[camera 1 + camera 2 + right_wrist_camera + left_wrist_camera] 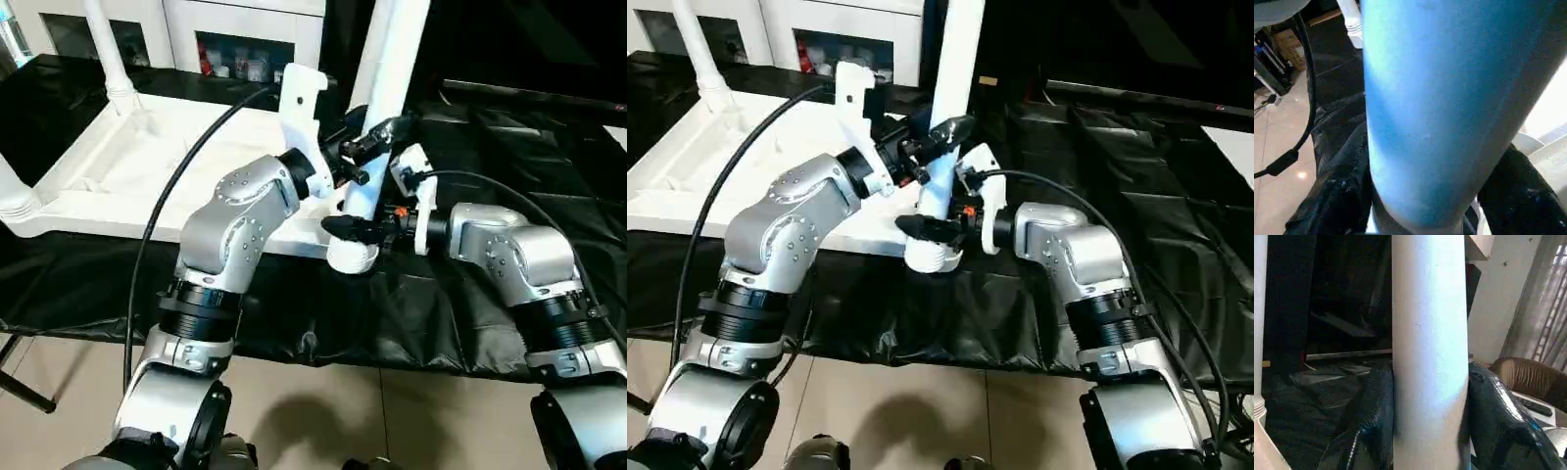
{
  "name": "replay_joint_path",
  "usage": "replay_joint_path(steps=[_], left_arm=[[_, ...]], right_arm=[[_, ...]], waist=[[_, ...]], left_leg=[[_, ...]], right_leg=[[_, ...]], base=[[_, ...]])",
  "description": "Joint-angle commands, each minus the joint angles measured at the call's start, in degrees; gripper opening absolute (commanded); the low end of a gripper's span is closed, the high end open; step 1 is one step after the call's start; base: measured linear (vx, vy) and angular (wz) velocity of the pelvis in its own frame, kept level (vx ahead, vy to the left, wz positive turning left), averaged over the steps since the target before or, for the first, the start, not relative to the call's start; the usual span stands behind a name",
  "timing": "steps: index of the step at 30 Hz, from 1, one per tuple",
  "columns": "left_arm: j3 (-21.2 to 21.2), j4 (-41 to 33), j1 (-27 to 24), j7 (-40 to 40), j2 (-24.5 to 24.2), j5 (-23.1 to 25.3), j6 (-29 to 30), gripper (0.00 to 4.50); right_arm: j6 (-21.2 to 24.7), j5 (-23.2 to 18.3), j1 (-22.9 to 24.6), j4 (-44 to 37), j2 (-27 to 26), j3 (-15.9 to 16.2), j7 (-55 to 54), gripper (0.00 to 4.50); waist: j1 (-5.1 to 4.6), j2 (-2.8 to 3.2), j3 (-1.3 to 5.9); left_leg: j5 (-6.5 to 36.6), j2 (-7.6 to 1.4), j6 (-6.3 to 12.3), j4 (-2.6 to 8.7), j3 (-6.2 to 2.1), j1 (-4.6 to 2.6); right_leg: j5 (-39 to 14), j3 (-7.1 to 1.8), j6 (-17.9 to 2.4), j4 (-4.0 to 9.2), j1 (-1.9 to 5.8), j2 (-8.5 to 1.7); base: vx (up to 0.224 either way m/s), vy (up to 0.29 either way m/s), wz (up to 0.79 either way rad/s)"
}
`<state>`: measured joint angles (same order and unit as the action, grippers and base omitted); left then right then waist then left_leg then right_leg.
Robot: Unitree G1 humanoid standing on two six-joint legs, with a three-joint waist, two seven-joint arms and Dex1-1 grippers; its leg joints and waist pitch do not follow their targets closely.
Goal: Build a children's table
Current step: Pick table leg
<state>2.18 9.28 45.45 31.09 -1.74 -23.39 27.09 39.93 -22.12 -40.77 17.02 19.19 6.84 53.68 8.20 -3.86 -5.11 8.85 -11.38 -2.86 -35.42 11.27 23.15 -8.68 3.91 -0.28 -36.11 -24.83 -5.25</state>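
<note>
The children's table top (pixel 147 166) lies upside down, white and rimmed, on a black sheet. One white table leg (pixel 392 59) stands upright at its near right corner, with the flared end (pixel 353 257) at the corner socket. My left gripper (pixel 365 149) is shut on this leg about a third of the way up; its black fingers (pixel 1369 431) press on both sides of the tube. Just below, my right gripper (pixel 355 230) is shut on the same leg close above the socket, and its fingers (pixel 1334 196) hug the tube.
Three more legs stand upright in the top, at the far left, near left and far right corners. A white cabinet with glass doors (pixel 235 49) stands behind. The black sheet (pixel 441 313) hangs over the front edge above a tiled floor.
</note>
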Motion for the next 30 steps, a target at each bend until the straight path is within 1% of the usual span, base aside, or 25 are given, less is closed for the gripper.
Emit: replay_joint_path(steps=[1,4,7,8,9,10,12,13,15,16,17,18,20,21,22,23,25,26,27,28,29,30], left_arm=[[0.7,-0.8,-0.3,0.8,0.3,0.0,0.0,1.82],[1.0,-1.9,-1.4,1.0,0.4,-0.4,0.6,1.82],[1.2,-2.1,-1.7,1.1,0.4,-0.5,0.7,1.82],[1.3,-2.2,-1.7,1.1,0.3,-0.5,0.8,1.82],[1.3,-2.3,-1.7,1.1,0.3,-0.5,0.8,1.82],[0.8,-2.0,-1.3,0.9,0.7,-1.1,1.0,2.17],[0.1,-1.4,-0.7,0.3,0.9,-1.1,0.6,2.52],[-0.4,-0.9,-0.3,-0.1,1.0,-1.0,0.3,2.52],[-2.0,-0.4,0.6,-0.8,1.6,-1.4,-1.8,2.7],[-3.1,0.0,1.0,-1.9,2.2,-1.2,-3.9,2.8],[-3.1,0.0,1.0,-1.9,2.2,-1.2,-3.9,2.87],[-4.7,0.4,1.7,-3.3,2.9,-1.5,-6.1,2.9],[-4.8,0.3,2.0,-3.6,2.9,-1.2,-7.2,2.9],[-4.9,0.2,2.2,-3.6,2.8,-1.0,-7.8,2.9],[-6.0,0.1,2.8,-4.9,3.1,-1.7,-7.7,2.9],[-7.1,0.2,3.3,-6.0,3.4,-2.3,-7.4,2.9],[-9.9,0.5,4.6,-9.0,3.6,-3.1,-8.7,2.9],[-11.0,0.4,4.9,-9.8,3.2,-3.4,-8.8,2.9],[-11.6,0.2,4.6,-10.6,1.8,-2.3,-8.8,2.9],[-9.5,-0.4,2.1,-9.5,-3.0,2.8,-9.4,2.9],[-9.3,-0.5,1.9,-9.4,-3.4,3.1,-9.4,2.9],[-8.9,-0.5,1.3,-9.0,-4.0,3.8,-9.5,2.9]], right_arm=[[0.7,-0.1,-0.3,-0.1,0.5,-0.4,0.0,2.46],[0.7,-0.1,0.8,-1.0,0.4,-0.1,-0.1,2.09],[0.7,-0.2,1.1,-1.2,0.4,-0.2,-0.2,1.93],[0.8,-0.2,1.3,-1.4,0.3,-0.3,-0.3,1.93],[0.8,-0.2,1.3,-1.4,0.3,-0.3,-0.4,1.9],[1.0,-0.4,1.4,-1.7,0.1,-0.5,-0.7,1.9],[1.0,-0.5,1.5,-2.0,-0.1,-0.8,-1.0,1.9],[1.0,-0.6,1.6,-2.1,-0.3,-0.9,-1.2,1.9],[0.5,-0.7,1.8,-2.1,-0.9,-1.5,-2.2,1.9],[0.4,-0.7,2.0,-2.1,-1.2,-1.8,-2.8,1.9],[0.4,-0.7,2.0,-2.1,-1.2,-1.8,-2.8,1.9],[0.3,-0.9,2.5,-2.5,-1.8,-2.2,-3.6,1.9],[0.2,-1.0,2.8,-2.8,-2.0,-2.3,-3.8,1.9],[0.1,-1.1,3.0,-3.0,-2.1,-2.4,-4.0,1.9],[-0.2,-1.0,3.1,-3.0,-2.3,-2.6,-4.5,1.9],[-0.5,-0.9,3.1,-3.0,-2.4,-2.8,-5.1,1.9],[-2.3,0.1,3.1,-2.5,-2.7,-3.7,-7.5,1.89],[-3.2,0.6,3.1,-2.3,-3.0,-4.5,-9.2,1.89],[-4.6,1.2,3.1,-2.2,-3.3,-5.6,-11.6,1.89],[-6.7,2.2,3.6,-2.7,-3.6,-7.9,-15.8,1.89],[-6.8,2.3,3.7,-2.8,-3.6,-8.1,-16.0,1.89],[-6.9,2.4,3.9,-3.1,-3.6,-8.3,-16.5,1.89]], waist=[[-0.01,-0.34,5.83],[0.0,-0.27,5.81],[-0.04,-0.23,5.83],[-0.01,-0.09,5.81],[-0.06,-0.18,5.81],[0.0,0.03,5.81],[-0.04,-0.03,5.82],[-0.04,-0.04,5.85],[0.01,0.17,5.87],[-0.02,0.06,5.88],[-0.01,-0.03,5.89],[0.1,0.22,5.92],[0.03,0.09,5.9],[0.05,0.19,5.92],[0.08,0.41,5.89],[-0.06,0.29,5.9],[-0.07,0.92,5.97],[-0.14,0.62,5.95],[-0.19,0.94,5.96],[-0.3,0.6,5.95],[-0.19,0.79,5.91],[-0.51,0.75,5.9]], left_leg=[[10.1,-1.61,-1.3,3.85,-0.93,-1.47],[10.2,-1.61,-1.3,3.85,-0.93,-1.44],[10.6,-1.6,-1.47,3.88,-0.93,-1.47],[11.0,-1.65,-1.61,3.93,-0.96,-1.56],[11.1,-1.62,-1.67,3.92,-0.96,-1.53],[11.2,-1.64,-1.84,3.95,-1.04,-1.52],[11.1,-1.61,-1.88,3.95,-0.99,-1.51],[11.0,-1.62,-1.89,3.94,-1.02,-1.54],[10.9,-1.6,-1.88,3.92,-1.0,-1.55],[10.9,-1.56,-1.81,3.92,-1.02,-1.48],[11.2,-1.55,-1.85,3.92,-1.01,-1.49],[11.2,-1.57,-1.88,3.93,-1.09,-1.55],[11.3,-1.59,-1.86,3.96,-1.1,-1.47],[11.3,-1.6,-1.86,3.95,-1.09,-1.55],[11.5,-1.57,-1.89,3.98,-1.13,-1.56],[11.6,-1.56,-2.06,3.94,-1.09,-1.52],[11.9,-1.58,-2.55,3.93,-1.18,-1.61],[12.1,-1.51,-2.71,3.94,-1.12,-1.65],[12.3,-1.5,-3.01,3.99,-1.21,-1.68],[12.6,-1.44,-3.02,4.05,-1.21,-1.74],[12.6,-1.53,-3.19,4.17,-1.34,-1.81],[12.4,-1.4,-3.26,4.21,-1.28,-1.63]], right_leg=[[-13.5,-2.22,-8.8,4.11,3.66,-3.09],[-13.1,-2.22,-8.9,4.1,3.67,-3.08],[-13.4,-2.22,-9.0,4.17,3.67,-3.04],[-13.8,-2.22,-8.9,4.22,3.59,-3.06],[-13.9,-2.21,-8.8,4.23,3.62,-3.05],[-14.0,-2.2,-8.7,4.18,3.66,-3.09],[-13.6,-2.23,-8.8,4.23,3.65,-3.07],[-13.3,-2.2,-8.9,4.14,3.65,-3.03],[-12.4,-2.22,-9.2,4.1,3.63,-3.0],[-12.1,-2.21,-9.3,4.13,3.73,-3.03],[-12.3,-2.19,-9.2,4.19,3.76,-3.05],[-12.3,-2.17,-9.2,4.13,3.78,-3.11],[-11.7,-2.16,-9.3,4.16,3.82,-3.04],[-11.7,-2.16,-9.3,4.1,3.76,-3.05],[-11.8,-2.16,-9.2,4.1,3.75,-3.02],[-11.6,-2.17,-9.3,4.08,3.78,-3.01],[-11.2,-2.16,-9.4,4.02,3.73,-2.99],[-11.1,-2.12,-9.4,4.1,3.74,-2.9],[-11.5,-2.11,-9.1,4.08,3.65,-2.9],[-12.2,-2.07,-8.5,4.22,3.64,-2.78],[-13.0,-2.08,-7.7,4.16,3.51,-2.91],[-13.5,-2.08,-7.2,4.06,3.65,-2.72]], base=[[0.0,0.0,0.0],[0.0,0.0,0.0],[0.0,0.0,0.0],[0.0,0.0,0.0],[0.0,0.0,0.0],[0.0,0.0,0.0],[0.0,0.0,0.0],[0.0,0.0,0.0],[0.0,0.0,0.0],[0.0,0.0,0.0],[0.0,0.0,0.0],[0.0,0.0,0.0],[0.0,0.0,0.0],[0.0,0.0,0.0],[0.0,0.0,0.0],[0.0,0.0,0.0],[0.0,0.0,0.0],[0.0,0.0,0.0],[0.0,0.0,0.0],[0.0,0.0,0.0],[0.0,0.0,0.0],[0.0,0.0,0.0]])
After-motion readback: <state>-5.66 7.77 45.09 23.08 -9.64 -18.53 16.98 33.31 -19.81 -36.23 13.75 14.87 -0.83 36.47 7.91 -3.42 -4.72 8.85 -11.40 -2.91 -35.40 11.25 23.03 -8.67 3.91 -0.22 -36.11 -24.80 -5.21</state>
